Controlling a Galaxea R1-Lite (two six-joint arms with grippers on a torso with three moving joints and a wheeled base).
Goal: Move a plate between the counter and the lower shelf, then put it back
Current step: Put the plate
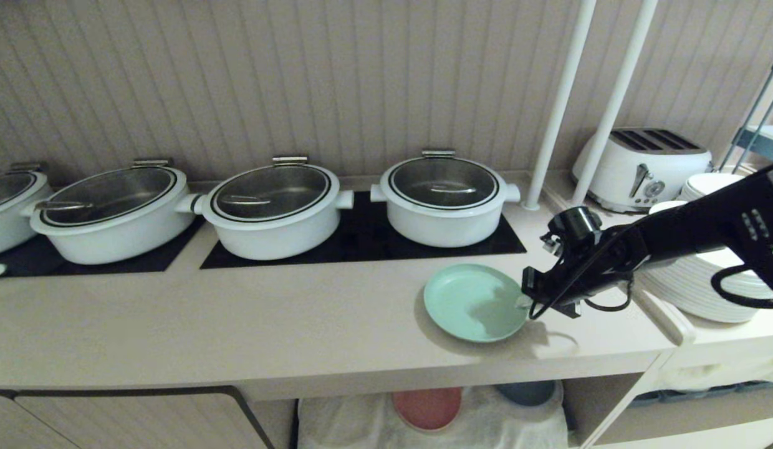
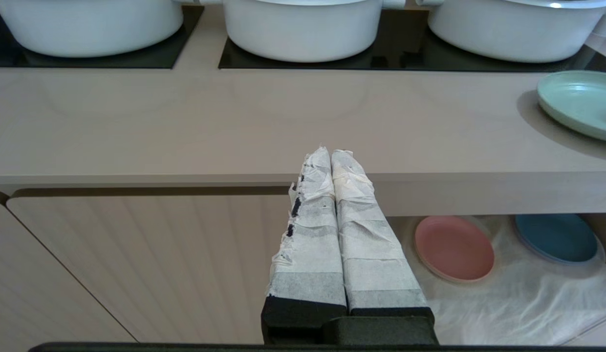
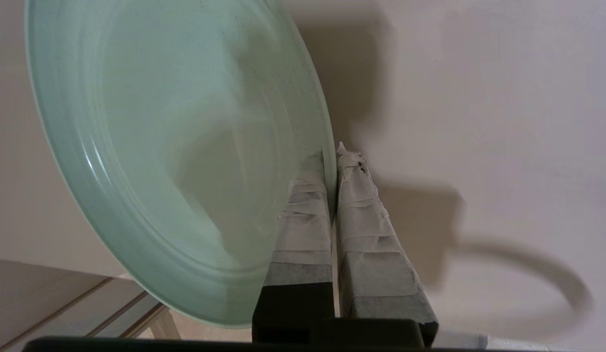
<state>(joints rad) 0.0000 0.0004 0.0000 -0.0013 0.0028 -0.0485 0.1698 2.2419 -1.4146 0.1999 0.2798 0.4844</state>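
The counter (image 1: 268, 318) runs across the middle of the head view, with black panels (image 1: 361, 240) set into its back half. White pots (image 1: 274, 209) stand on the panels in a row from far left to centre right. The plate (image 1: 470, 302) is at the counter's front, right of centre. Below, at the bottom centre, the lower shelf (image 2: 503, 298) carries a wrinkled white cloth (image 1: 486, 427) with a pink plate (image 1: 427, 408) and a blue plate (image 1: 527, 393) on it.
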